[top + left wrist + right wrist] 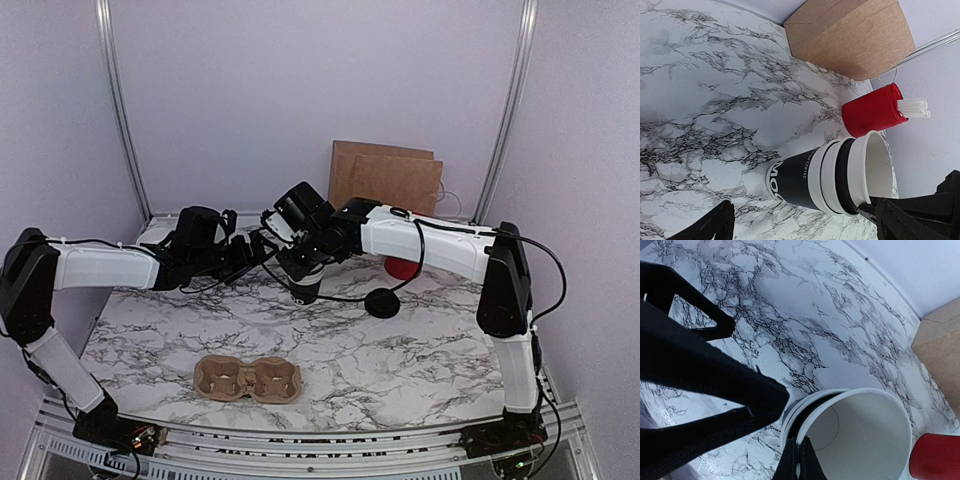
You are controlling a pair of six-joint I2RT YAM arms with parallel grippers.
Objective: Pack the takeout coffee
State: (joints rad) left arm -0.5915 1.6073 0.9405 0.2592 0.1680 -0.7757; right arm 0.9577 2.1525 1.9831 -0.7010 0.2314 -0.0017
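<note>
Cup stack: the black cup (792,180) with white lettering is the outer one, with a cream cup (880,165) nested inside and further rims between them. It sits mid-desk towards the rear, its base apparently on the marble.
Right gripper (800,460): pressed together on the rim of the cream cup, pinching the wall at the stack's mouth.
Left gripper (243,258): spread wide and holding nothing, just to the left of the stack. One of its fingers (710,227) shows at the lower edge of the left wrist view, apart from the cups.
Black lid (382,303): lies flat on the desk (400,360), to the right of the stack and apart from it.
Red cup (870,110): stands just behind and to the right of the stack, close to it, with white utensils (914,108) sticking out of its top.
Paper bag (850,35): brown, at the rear desk edge by the back wall, behind the red cup.
Cup carrier (247,381): brown pulp with two wells, both unfilled. It is near the front edge, well apart from the stack.
Crowding: the two arms meet over the stack, their grippers close together. The red cup and the lid hem in its right side.
Open room: bare marble runs between the stack and the carrier, and across the right front of the desk.
Edges: the carrier lies close to the near rim. The bag and red cup are close to the far rim.
</note>
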